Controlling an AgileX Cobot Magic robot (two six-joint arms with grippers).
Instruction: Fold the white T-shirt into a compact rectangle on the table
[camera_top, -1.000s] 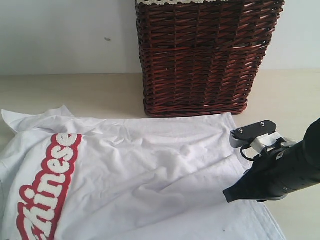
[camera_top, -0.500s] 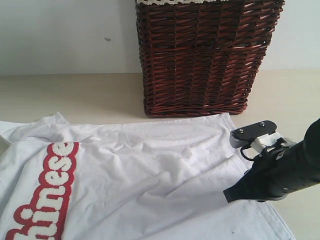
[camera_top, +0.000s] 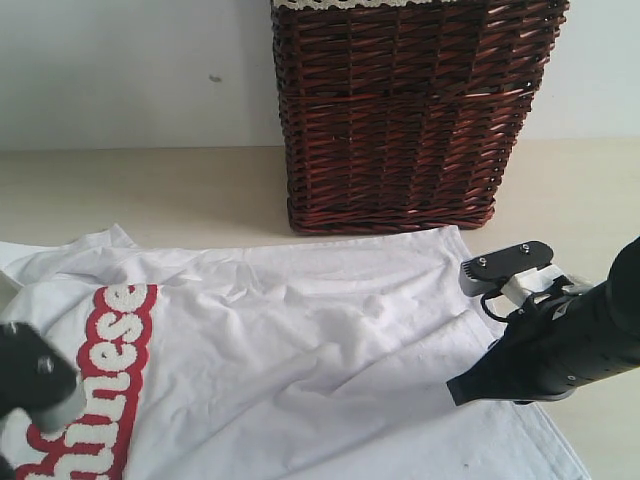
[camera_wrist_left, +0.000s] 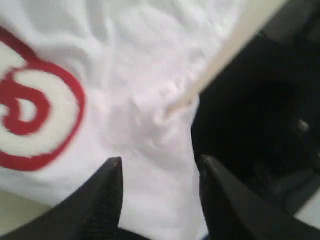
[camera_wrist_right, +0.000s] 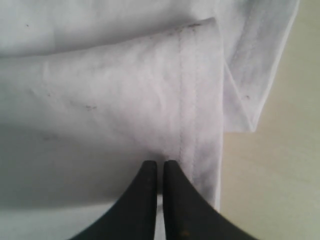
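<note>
The white T-shirt (camera_top: 300, 350) lies spread and wrinkled on the table (camera_top: 150, 190), its red-outlined lettering (camera_top: 100, 380) at the left. My left gripper (camera_wrist_left: 160, 160) is open well above the shirt (camera_wrist_left: 130, 75), beside a letter (camera_wrist_left: 30, 120) and close to the table's edge; nothing is pinched. Its dark body (camera_top: 30, 385) shows at the lower left of the exterior view. My right gripper (camera_wrist_right: 160, 164) is shut, its tips down on the fabric (camera_wrist_right: 100, 90) just inside the stitched hem (camera_wrist_right: 182, 100). In the exterior view it (camera_top: 460, 388) rests on the shirt's right side.
A tall dark brown wicker basket (camera_top: 400, 110) stands behind the shirt at the back. Bare table (camera_wrist_right: 280, 165) lies to the right of the hem. A pale table edge (camera_wrist_left: 240, 40) with dark space beyond runs beside the left gripper.
The shirt's left part slid left and flattened. My left gripper opened, let go of the fabric and moved into the exterior view at lower left. The right arm stayed still.
</note>
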